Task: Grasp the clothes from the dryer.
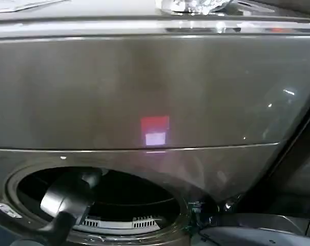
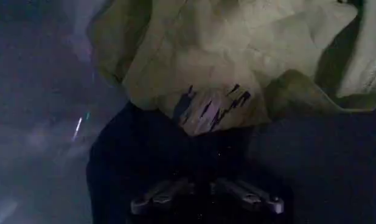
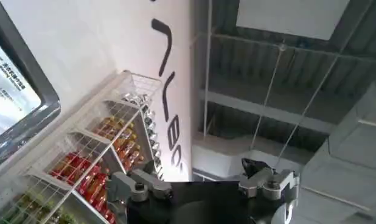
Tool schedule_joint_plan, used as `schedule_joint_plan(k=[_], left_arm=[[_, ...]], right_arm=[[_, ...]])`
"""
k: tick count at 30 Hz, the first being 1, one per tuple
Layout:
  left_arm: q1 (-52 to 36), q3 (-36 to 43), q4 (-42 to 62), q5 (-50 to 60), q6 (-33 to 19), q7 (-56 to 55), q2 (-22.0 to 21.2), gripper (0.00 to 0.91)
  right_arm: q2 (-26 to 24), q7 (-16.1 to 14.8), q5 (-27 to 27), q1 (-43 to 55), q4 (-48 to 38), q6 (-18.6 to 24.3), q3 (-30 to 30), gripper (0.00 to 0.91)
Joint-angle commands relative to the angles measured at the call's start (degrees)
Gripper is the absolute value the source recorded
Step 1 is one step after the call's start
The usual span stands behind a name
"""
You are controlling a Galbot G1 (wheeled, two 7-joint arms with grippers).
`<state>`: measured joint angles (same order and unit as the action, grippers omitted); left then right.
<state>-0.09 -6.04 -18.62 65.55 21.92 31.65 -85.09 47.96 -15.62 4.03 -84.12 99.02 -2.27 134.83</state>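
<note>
The dryer [image 1: 144, 92] fills the head view with its bronze-grey front; its round porthole [image 1: 14, 187] is at the lower left. My left arm [image 1: 67, 200] reaches in through it. Inside the drum, a lime-green garment [image 2: 194, 55] with a dark print lies crumpled over a dark navy garment [image 2: 133, 158]. My left gripper [image 2: 203, 184] is sunk in the navy cloth just below the green one, its jaws drawn together on the navy fabric. My right gripper [image 3: 197, 176] is parked away from the dryer, pointing up at a ceiling, open and empty.
The drum's grey wall [image 2: 36, 122] curves close beside the clothes. A red and white reflection [image 1: 155, 130] sits on the dryer's front. A dark curved part [image 1: 257, 233] lies at the lower right. A wire shelf of drinks [image 3: 97, 158] stands by a white wall.
</note>
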Motion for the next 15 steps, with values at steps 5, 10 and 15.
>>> schedule_joint_plan(k=[5, 10, 15], left_arm=[[0.12, -2.93, -3.65, -14.70, 7.25, -3.67, -0.97, 0.000], [2.23, -6.67, -8.02, -29.09, 13.01, -9.61, -2.01, 0.000], [6.10, -11.32, -16.57, -40.67, 17.15, -17.21, -2.32, 0.000]], right_arm=[[0.04, 0.07, 0.09, 0.35, 0.02, 0.00, -0.53, 0.907], [0.20, 0.06, 0.12, 0.57, 0.02, 0.03, -0.93, 0.907], [0.52, 0.06, 0.16, 0.61, 0.17, 0.08, -1.18, 0.907]])
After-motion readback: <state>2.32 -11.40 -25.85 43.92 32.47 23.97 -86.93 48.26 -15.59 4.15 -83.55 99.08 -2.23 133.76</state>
